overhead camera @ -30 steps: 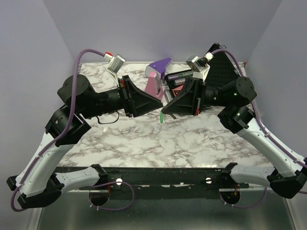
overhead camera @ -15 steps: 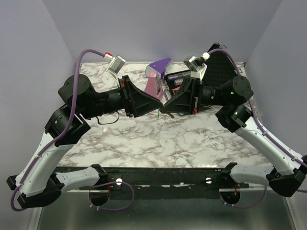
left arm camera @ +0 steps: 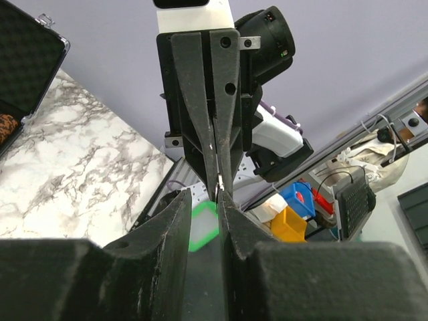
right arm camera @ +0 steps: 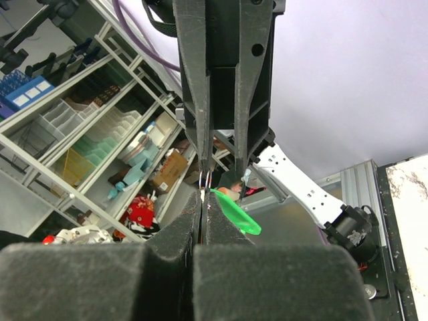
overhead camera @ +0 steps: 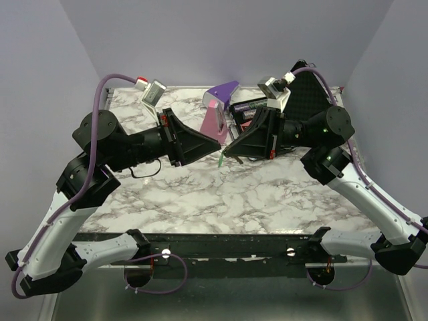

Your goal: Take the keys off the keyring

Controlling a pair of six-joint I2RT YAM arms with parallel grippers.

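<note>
Now my 2 arms meet tip to tip mid-frame: right gripper pressed together on the keyring, green key dangling; left gripper narrowly parted, grip unclear

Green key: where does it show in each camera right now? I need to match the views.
Top external: the green key hangs just below where the left gripper and right gripper meet, mid-table.
Left wrist: low centre, behind the left gripper's finger gap.
Right wrist: centre, just right of the right gripper's tips.
Shared landmark: the two grippers meeting tip to tip.
</note>
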